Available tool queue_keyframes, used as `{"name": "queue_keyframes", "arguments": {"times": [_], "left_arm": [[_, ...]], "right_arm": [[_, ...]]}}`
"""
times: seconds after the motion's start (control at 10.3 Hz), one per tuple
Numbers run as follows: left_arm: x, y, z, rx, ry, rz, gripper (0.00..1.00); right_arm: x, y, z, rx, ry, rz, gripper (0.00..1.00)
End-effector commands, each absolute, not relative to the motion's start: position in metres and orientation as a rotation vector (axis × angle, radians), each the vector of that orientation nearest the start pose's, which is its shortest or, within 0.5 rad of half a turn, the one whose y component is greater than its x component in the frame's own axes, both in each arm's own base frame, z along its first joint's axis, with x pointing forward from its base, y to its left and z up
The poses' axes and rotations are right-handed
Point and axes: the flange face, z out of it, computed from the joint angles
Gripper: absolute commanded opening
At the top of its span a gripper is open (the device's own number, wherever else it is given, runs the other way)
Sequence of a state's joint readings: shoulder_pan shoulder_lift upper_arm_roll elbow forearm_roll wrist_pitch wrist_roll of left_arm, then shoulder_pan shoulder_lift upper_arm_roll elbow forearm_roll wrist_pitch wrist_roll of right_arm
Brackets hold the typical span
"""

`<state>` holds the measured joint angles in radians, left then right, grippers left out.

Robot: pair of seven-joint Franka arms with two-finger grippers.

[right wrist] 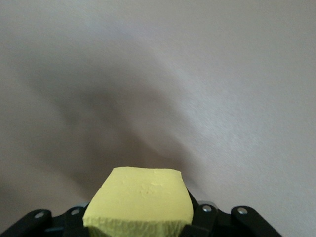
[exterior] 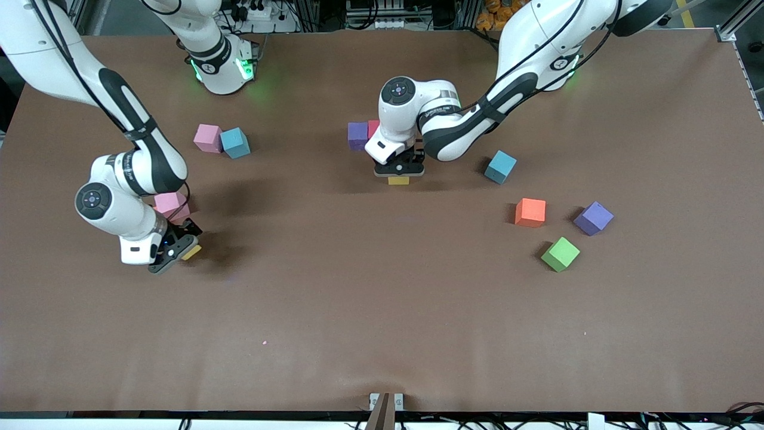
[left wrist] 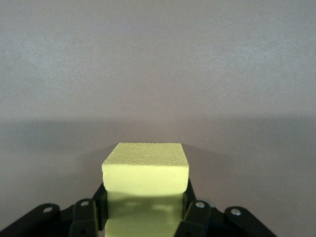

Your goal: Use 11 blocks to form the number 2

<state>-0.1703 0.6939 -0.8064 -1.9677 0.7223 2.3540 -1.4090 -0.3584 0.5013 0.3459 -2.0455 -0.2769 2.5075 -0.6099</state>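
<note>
front view: left claw (exterior: 399, 173) and right claw (exterior: 179, 249) each grip a yellow block; no readable writing.

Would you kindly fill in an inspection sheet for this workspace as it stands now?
Surface: brown table, bare nearer the camera.
Job's things: loose pink blocks, purple blocks, orange block, green block; red block partly hidden; no digit formed.
Also the job's: two light-blue cubes.
Grippers: left gripper shut on a yellow block; right gripper shut on another yellow block.
Cables: dark cables along the left arm.
Surroundings: frame and equipment by the bases.
</note>
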Motion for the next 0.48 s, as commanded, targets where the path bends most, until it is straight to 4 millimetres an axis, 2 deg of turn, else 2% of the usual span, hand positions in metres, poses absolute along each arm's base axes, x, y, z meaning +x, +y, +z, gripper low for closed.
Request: {"name": "queue_keyframes", "arguments": {"times": [0.0,0.1,0.19,0.39], "left_arm": [[0.353,-0.478,0.207,-3.132,0.026,-0.041,0.64],[0.355,-0.480,0.208,-3.136,0.021,-0.045,0.70],[0.357,-0.481,0.209,-3.139,0.014,-0.048,1.00],[0.363,-0.484,0.215,-3.151,-0.001,-0.062,1.00]], "right_arm": [[0.594,0.017,0.220,-2.923,-1.125,0.002,0.41],[0.593,0.029,0.218,-2.934,-1.088,0.008,0.41],[0.591,0.045,0.218,-2.936,-1.086,0.009,0.41],[0.583,0.092,0.227,-2.896,-1.217,0.040,0.41]]}}
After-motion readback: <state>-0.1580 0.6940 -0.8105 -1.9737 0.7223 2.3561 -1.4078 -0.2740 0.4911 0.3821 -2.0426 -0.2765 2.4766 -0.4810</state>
